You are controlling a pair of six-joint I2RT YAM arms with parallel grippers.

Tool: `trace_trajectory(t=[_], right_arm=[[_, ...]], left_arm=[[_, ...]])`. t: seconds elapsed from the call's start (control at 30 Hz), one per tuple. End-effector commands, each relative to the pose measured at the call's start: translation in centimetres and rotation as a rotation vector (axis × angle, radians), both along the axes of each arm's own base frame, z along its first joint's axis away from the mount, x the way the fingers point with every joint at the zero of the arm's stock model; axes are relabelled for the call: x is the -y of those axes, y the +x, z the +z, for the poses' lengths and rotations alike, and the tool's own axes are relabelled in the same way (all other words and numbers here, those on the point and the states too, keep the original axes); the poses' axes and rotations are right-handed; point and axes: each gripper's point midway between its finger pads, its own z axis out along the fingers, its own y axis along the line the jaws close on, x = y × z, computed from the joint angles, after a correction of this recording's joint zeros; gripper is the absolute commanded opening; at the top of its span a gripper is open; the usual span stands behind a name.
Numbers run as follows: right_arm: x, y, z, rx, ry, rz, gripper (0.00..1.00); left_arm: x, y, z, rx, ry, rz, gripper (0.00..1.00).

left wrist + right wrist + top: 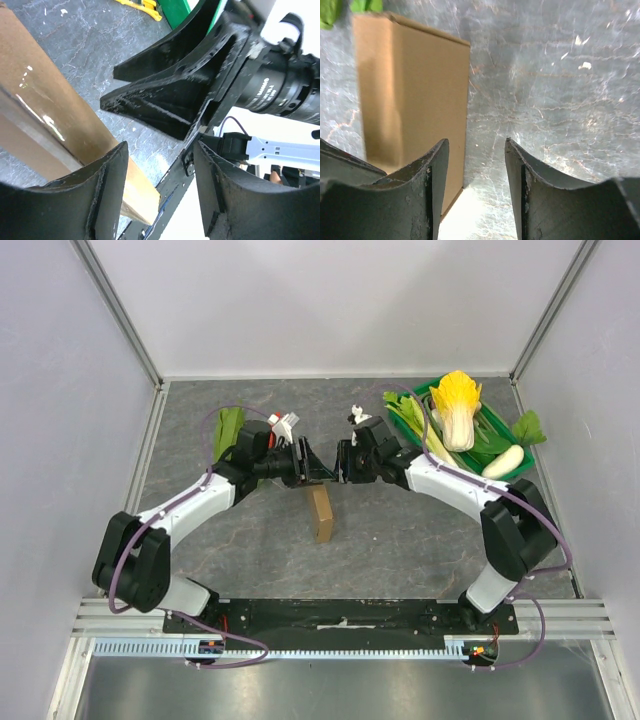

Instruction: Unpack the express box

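Plain brown express box (pixel 321 513), grey marbled table (pixel 400 540), green crate (pixel 505 477), yellow-white cabbage (pixel 457 405).

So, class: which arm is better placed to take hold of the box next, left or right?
Probably right: an edge of the box shows between the right fingers, which stand open. The left fingers are open too, but the box lies mostly off to their side.
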Motion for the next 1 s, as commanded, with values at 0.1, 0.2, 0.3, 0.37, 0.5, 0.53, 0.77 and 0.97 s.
trace_trajectory(t=[0.1,0.2,0.3,0.37,0.5,0.53,0.77,0.97], right_arm=[[0.8,2.1,6.0,0.153,-0.029,-0.057,0.61],[0.2,1.8,7.8,0.227,-0.063,-0.027,0.72],[-1.6,0.8,9.0,0.289,-0.109,0.040,0.84],[-2.7,0.5,9.6,0.318,-0.130,0.073,0.89],[-5.0,-0.8,8.5,0.307,-0.149,0.129,0.92],[-5.4,-0.9,7.6,0.289,-0.159,0.138,0.92],[-6.6,-1.2,4.5,0.220,-0.179,0.180,0.92],[-7.1,-1.7,2.3,0.142,-0.169,0.195,0.64]], left_arm=[[-1.9,0.9,4.8,0.172,0.040,0.060,0.63],[-3.6,1.7,6.1,0.231,0.097,0.141,0.65],[-6.4,2.6,6.8,0.274,0.187,0.262,0.71],[-8.1,3.0,6.6,0.276,0.241,0.338,0.78],[-12.4,3.6,5.2,0.235,0.358,0.516,0.89],[-13.1,3.3,4.5,0.199,0.377,0.533,0.89],[-17.7,2.1,-0.3,-0.009,0.494,0.668,0.87],[-19.6,1.1,-3.2,-0.123,0.488,0.717,0.85]])
